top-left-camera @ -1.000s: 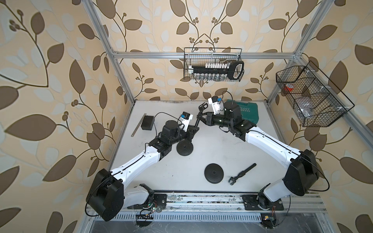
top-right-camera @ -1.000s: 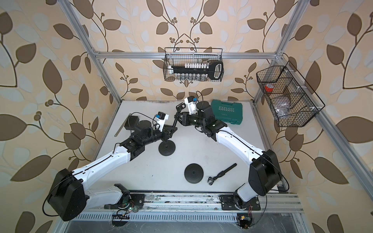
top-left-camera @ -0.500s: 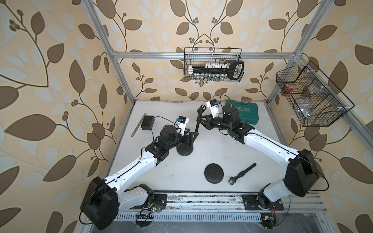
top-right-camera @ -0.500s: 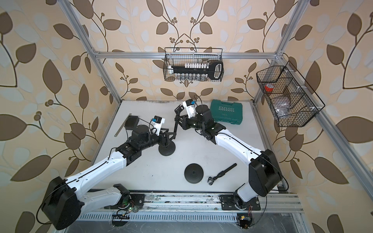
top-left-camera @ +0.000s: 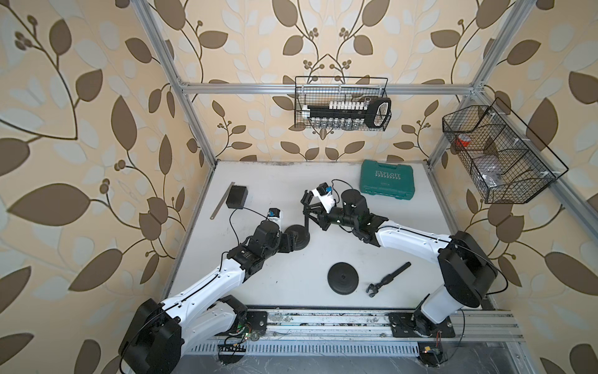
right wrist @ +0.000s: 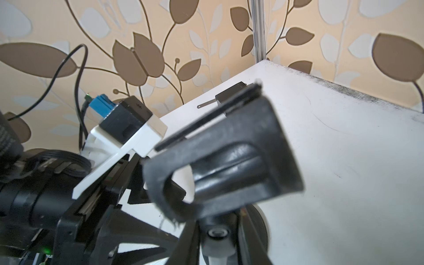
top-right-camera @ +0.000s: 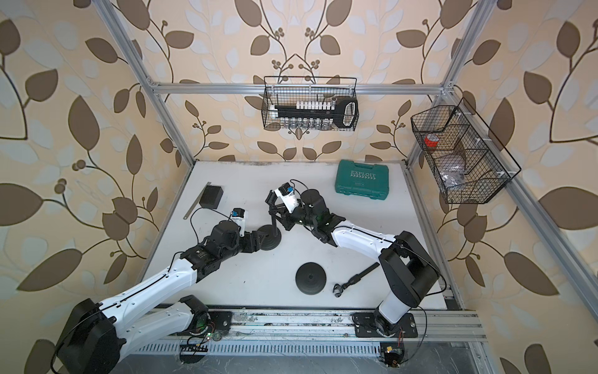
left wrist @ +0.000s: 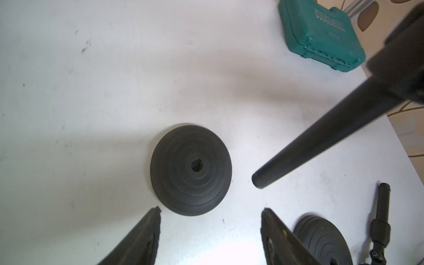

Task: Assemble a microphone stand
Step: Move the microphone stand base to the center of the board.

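Note:
A round black base (top-left-camera: 299, 239) (left wrist: 190, 169) lies on the white table (top-left-camera: 268, 181) with its centre hole showing. My left gripper (top-left-camera: 290, 242) (left wrist: 210, 211) sits low just left of it, open and empty. My right gripper (top-left-camera: 310, 213) (right wrist: 218, 243) is shut on a black pole (top-left-camera: 305, 221) (left wrist: 321, 135) that carries a mic clip (top-left-camera: 306, 197) (right wrist: 224, 160) at its top. In the left wrist view the pole's lower tip hangs beside the base, not in the hole. A second base (top-left-camera: 343, 277) and a second pole with a clip (top-left-camera: 388, 278) lie near the front.
A green tool case (top-left-camera: 386, 179) lies at the back right. A black box (top-left-camera: 237, 197) and a metal ruler (top-left-camera: 221, 200) lie at the back left. Wire baskets hang on the back wall (top-left-camera: 341, 107) and the right wall (top-left-camera: 498, 155).
My left gripper has opened and moved left, forward and down to the left side of the base. My right gripper has carried the pole left and forward, down toward the base.

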`<action>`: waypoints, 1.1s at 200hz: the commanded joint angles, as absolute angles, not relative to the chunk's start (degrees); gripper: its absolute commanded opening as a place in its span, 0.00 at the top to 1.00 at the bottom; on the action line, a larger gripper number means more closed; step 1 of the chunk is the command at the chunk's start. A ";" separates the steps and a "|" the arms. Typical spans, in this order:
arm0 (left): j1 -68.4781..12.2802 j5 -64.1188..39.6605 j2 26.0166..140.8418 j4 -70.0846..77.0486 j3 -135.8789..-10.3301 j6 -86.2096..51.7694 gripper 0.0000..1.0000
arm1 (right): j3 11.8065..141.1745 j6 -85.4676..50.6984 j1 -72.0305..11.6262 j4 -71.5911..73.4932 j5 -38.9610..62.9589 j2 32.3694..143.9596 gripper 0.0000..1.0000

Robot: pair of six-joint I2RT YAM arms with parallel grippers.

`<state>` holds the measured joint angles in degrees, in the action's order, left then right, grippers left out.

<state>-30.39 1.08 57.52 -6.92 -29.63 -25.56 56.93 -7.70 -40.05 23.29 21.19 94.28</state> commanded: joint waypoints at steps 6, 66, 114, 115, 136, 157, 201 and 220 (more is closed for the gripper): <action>-29.81 2.68 58.88 -11.55 -31.90 -28.79 0.27 | 56.21 -5.10 -40.32 31.66 20.85 95.69 0.95; -17.60 -8.34 64.52 -15.75 -34.14 -29.40 0.25 | 55.03 -5.06 -40.34 31.63 19.99 95.77 0.95; -16.44 -12.87 67.67 -7.64 -33.29 -30.72 0.20 | 54.31 -3.30 -40.34 31.13 22.31 96.24 0.91; -16.44 -12.94 67.76 -7.56 -33.30 -30.70 0.20 | 54.31 -3.15 -40.34 31.12 22.36 96.15 0.91; -16.44 -13.02 69.77 -5.92 -33.59 -31.33 0.19 | 53.09 -0.41 -40.34 31.02 23.41 95.09 0.91; -16.08 -14.18 72.88 -5.08 -34.62 -31.87 0.20 | 51.91 0.59 -40.34 31.03 23.05 93.81 0.91; -15.69 -15.42 78.86 -1.92 -36.24 -31.82 0.25 | 50.59 2.06 -40.34 29.77 21.96 92.03 0.91; -15.56 -16.41 81.24 -1.14 -37.14 -31.55 0.28 | 49.52 3.41 -40.33 29.45 22.01 91.16 0.91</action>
<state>-16.38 -14.41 79.24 -3.97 -34.50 -31.73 51.11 0.99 -40.12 29.19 22.00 93.67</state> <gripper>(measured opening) 0.731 0.229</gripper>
